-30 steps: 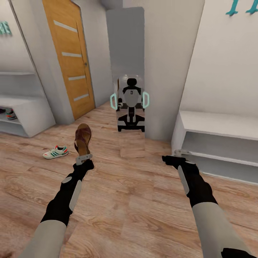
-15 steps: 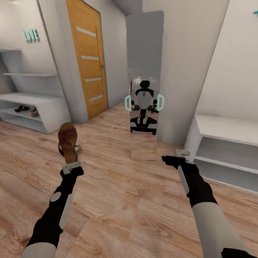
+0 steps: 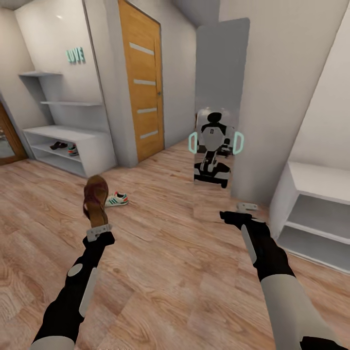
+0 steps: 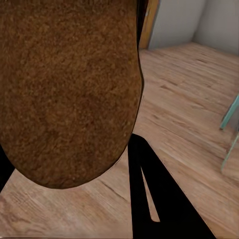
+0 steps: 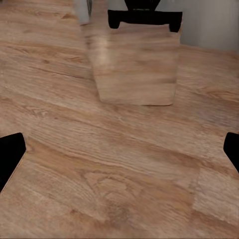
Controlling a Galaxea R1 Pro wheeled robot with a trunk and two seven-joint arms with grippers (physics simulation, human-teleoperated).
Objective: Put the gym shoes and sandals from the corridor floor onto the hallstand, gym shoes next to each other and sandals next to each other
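Head view: left tool grips an upright sandal; right tool spread open, empty.

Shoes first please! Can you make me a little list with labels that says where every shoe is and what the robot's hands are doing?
sandal in hand: brown sandal, held upright by the left gripper
sneaker on floor: white gym shoe lying on the wood floor, beyond the held sandal
shoes on rack: a dark sandal and a gym shoe in the hallstand compartment
right gripper: open, holding nothing
mirror: shows the robot's reflection
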